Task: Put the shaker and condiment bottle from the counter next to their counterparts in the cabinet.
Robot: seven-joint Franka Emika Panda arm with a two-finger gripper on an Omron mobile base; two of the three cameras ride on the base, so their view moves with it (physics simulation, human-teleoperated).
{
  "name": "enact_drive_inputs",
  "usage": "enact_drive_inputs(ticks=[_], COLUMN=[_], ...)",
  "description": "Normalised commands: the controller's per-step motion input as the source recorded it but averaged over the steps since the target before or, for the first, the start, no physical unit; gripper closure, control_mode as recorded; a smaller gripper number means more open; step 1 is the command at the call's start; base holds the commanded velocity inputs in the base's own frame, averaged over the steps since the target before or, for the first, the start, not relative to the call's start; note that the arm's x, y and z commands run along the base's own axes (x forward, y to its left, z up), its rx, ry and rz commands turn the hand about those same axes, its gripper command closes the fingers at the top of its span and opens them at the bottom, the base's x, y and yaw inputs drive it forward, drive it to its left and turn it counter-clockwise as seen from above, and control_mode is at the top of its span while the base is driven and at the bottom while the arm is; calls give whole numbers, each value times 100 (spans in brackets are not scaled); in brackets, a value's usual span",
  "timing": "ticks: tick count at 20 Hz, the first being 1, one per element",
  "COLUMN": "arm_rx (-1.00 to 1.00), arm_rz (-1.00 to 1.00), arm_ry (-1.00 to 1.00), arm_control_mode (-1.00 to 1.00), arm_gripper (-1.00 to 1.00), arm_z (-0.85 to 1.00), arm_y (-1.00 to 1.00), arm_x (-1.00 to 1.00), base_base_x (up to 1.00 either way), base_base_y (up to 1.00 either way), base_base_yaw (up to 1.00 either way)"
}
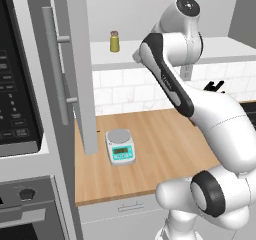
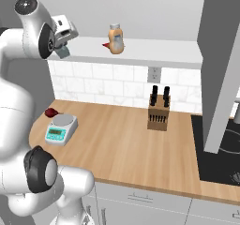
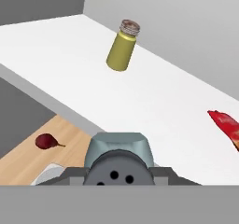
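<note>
One shaker sits clamped in the end effector; olive jar and red packet are ahead.

One olive-yellow jar is standing at the upper middle of the left base view, one orange bottle and one red pointed packet are showing at the top centre of the right base view, and one blue-grey shaker is sitting at the bottom centre of the hand view. On the counter, one kitchen scale and one dark red fruit are lying at the left of the right base view, while one knife block is standing right of centre with dark handles rising from it.
</note>
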Motion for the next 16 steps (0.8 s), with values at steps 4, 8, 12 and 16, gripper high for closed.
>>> enact_drive_inputs(ticks=[4,8,12,16], arm_rx=[-6,-9,-3,0], arm_rz=[2,0,1,4], arm_ry=[0,0,0,0], arm_control_mode=[-100,-100,-100,-100], arm_gripper=[100,100,100,100], arm_z=[-25,-14,0,0], arm_y=[0,1,0,1], arm_x=[14,39,50,53], base_base_x=[0,0,0,0], base_base_y=[0,0,0,0], base_base_yaw=[0,0,0,0])
